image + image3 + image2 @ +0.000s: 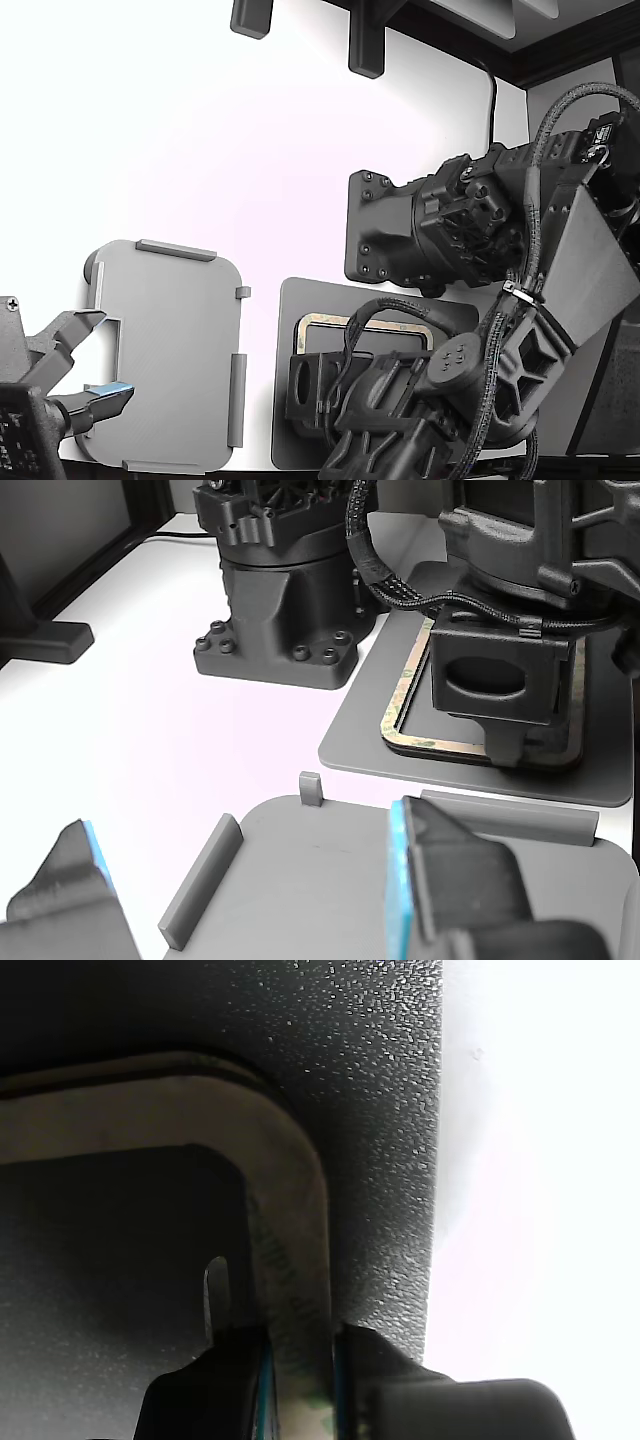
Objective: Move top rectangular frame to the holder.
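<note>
On the dark pad lies the frame, well apart from the empty holder. Straddling the frame's rim, the gripper has a finger on each side and looks closed on it. To do this well, I would confirm a firm pinch and lift straight up, so the frame beneath isn't dragged along.

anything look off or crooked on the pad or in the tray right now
Nothing stands out. The frame lies flat on the dark pad, its edges running with the pad's. The gripper straddles the frame's rim, one finger on each side. The holder sits flat beside the pad with nothing in it and no damage visible.
</note>
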Action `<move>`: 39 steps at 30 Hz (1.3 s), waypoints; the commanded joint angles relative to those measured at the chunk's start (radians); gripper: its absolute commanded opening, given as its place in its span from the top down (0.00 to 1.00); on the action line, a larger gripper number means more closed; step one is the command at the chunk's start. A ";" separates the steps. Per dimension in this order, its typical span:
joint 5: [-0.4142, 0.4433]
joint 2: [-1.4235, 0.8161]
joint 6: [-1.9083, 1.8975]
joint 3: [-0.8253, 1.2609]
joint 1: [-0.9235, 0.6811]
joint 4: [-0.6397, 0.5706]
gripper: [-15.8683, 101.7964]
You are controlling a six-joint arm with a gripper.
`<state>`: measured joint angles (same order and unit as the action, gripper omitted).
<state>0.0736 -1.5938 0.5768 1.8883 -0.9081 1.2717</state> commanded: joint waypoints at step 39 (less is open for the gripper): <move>0.193 -0.146 -0.525 -0.494 0.218 0.383 0.96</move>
<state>0.2316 -1.7089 0.0721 1.4266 -0.7194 1.6460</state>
